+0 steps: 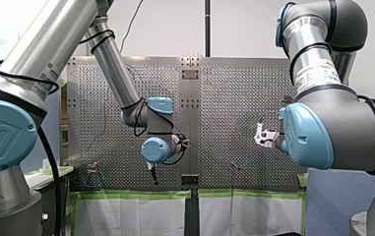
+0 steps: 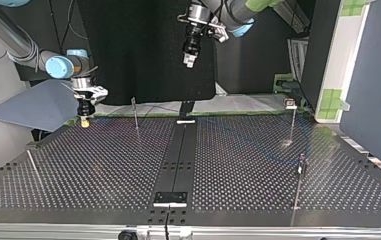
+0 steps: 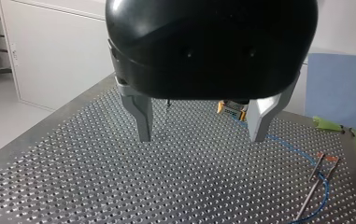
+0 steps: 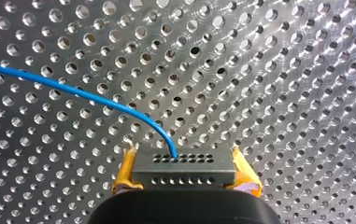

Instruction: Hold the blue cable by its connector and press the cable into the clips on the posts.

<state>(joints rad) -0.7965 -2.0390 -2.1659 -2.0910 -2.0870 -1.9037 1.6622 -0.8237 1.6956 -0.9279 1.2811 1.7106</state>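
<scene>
In the right wrist view my right gripper (image 4: 185,164) is shut on a dark grey connector (image 4: 184,171), gripped between its yellow pads (image 4: 125,170). The blue cable (image 4: 73,90) leaves the connector's top and curves away over the perforated table. In the top view this gripper (image 2: 84,119) hangs just above the table's far left corner. In the left wrist view my left gripper (image 3: 201,135) is open and empty, high over the table. Far ahead between its metal fingers I see the right gripper (image 3: 231,108). From there the blue cable (image 3: 283,142) runs to a post with a clip (image 3: 323,162).
Thin posts stand on the table (image 2: 103,170) in the top view: two left of the centre strip (image 2: 135,112), two on the right (image 2: 292,117) (image 2: 300,167). A black strip (image 2: 178,155) runs down the middle. A blue-grey panel (image 2: 38,107) lies off the far left corner.
</scene>
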